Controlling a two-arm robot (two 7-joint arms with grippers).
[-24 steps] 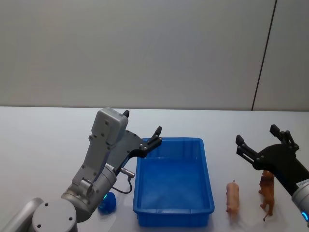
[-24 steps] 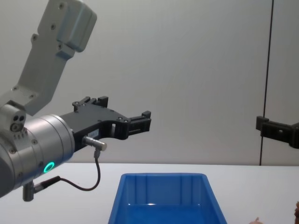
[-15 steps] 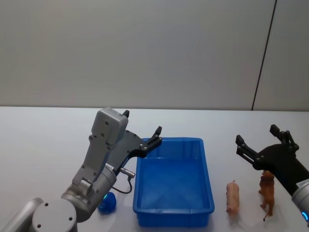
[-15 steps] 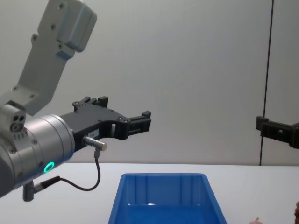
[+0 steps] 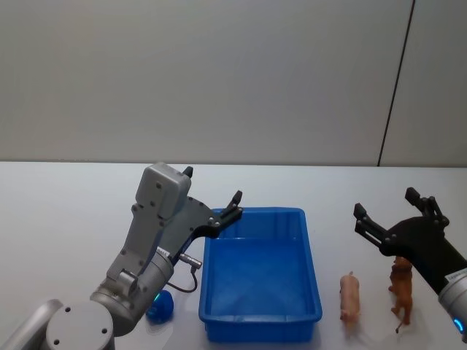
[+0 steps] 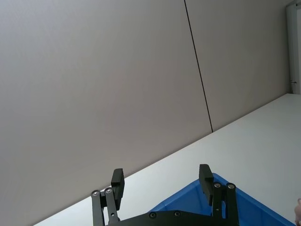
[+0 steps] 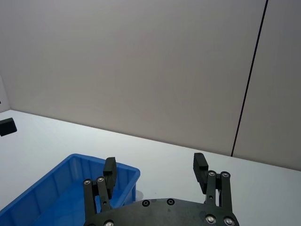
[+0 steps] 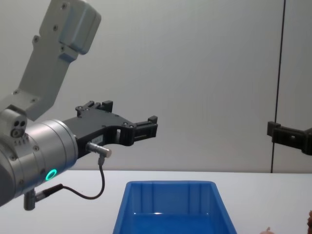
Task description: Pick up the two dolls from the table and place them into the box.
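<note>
Right of the box (image 5: 263, 328) on the table (image 5: 73, 219), pink doll (image 5: 349, 297) and orange doll (image 5: 402, 290) lay lengthwise front-to-back, well below the spread-open right gripper (image 5: 384, 201); left gripper (image 5: 211, 184), also spread, hung at the box's far-left corner.

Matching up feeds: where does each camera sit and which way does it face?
Head: high, looking down at table, bin, pink doll, brown doll; left gripper and right gripper show.
Chest: low, facing forward over the bin; left gripper large.
Left wrist: behind its open fingers, facing the wall.
Right wrist: same, behind the right gripper.
All share the bin.
</note>
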